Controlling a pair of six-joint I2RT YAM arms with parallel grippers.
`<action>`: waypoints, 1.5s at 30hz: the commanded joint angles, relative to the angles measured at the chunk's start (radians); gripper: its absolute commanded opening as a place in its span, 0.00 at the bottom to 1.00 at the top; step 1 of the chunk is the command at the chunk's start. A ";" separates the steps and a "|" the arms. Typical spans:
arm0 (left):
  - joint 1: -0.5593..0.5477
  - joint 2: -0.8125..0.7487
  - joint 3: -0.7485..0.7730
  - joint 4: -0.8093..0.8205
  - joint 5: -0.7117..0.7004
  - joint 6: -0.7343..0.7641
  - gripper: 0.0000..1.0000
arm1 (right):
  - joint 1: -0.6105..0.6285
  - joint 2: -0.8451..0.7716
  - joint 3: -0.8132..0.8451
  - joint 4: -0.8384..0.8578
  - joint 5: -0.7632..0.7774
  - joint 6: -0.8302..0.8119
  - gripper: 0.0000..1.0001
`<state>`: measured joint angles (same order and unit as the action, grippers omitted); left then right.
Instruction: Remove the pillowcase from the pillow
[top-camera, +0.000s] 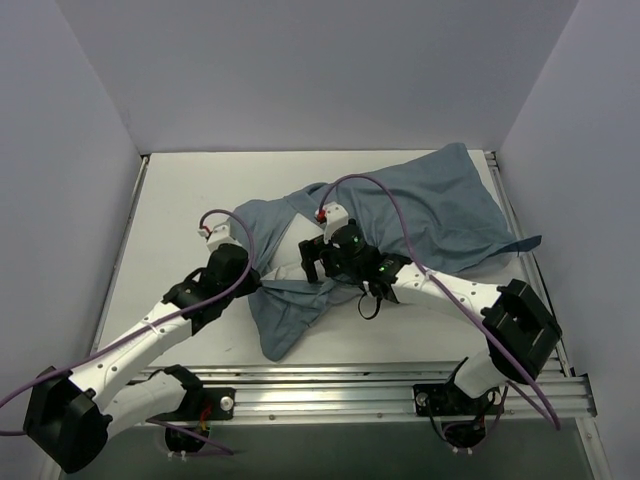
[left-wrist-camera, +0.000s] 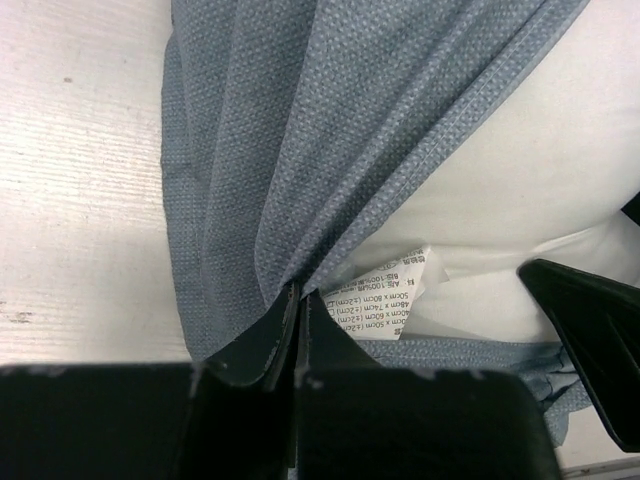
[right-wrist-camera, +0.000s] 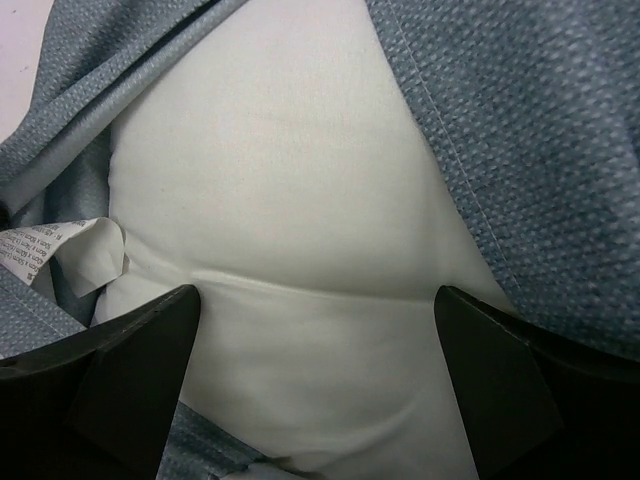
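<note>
From above, the pillowcase (top-camera: 430, 210) sprawls across the table (top-camera: 170, 210), the pillow (top-camera: 290, 248) peeking out. Left wrist view: the left claw (left-wrist-camera: 297, 300) pinches a pillowcase fold. Right wrist view: the right claw (right-wrist-camera: 318, 295) straddles the pillow, spread.

Plump white fabric pillow (top-camera: 288, 252) lies partly inside the blue-grey cloth pillowcase (top-camera: 440, 210), spread across the right of the white desk (top-camera: 180, 210)

Pillowcase (top-camera: 440, 205) dusty blue-grey, fine woven grain; pillow (right-wrist-camera: 290, 190) plain white; fingers (right-wrist-camera: 135, 375) black.
</note>
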<state>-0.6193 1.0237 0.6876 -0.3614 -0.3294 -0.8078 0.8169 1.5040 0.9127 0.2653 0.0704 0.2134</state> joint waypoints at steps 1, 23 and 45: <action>0.024 0.010 -0.034 -0.059 -0.001 0.032 0.02 | 0.011 0.080 -0.014 -0.215 0.078 -0.025 1.00; -0.100 0.153 -0.001 0.050 0.162 -0.059 0.02 | 0.026 0.323 0.273 -0.298 0.123 0.049 0.00; -0.238 0.171 0.064 -0.165 0.125 -0.021 0.02 | -0.378 0.108 0.624 -0.196 -0.006 0.376 0.00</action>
<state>-0.8272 1.1778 0.7574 -0.2806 -0.2447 -0.8558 0.5293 1.6867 1.3895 -0.0978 -0.0669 0.5213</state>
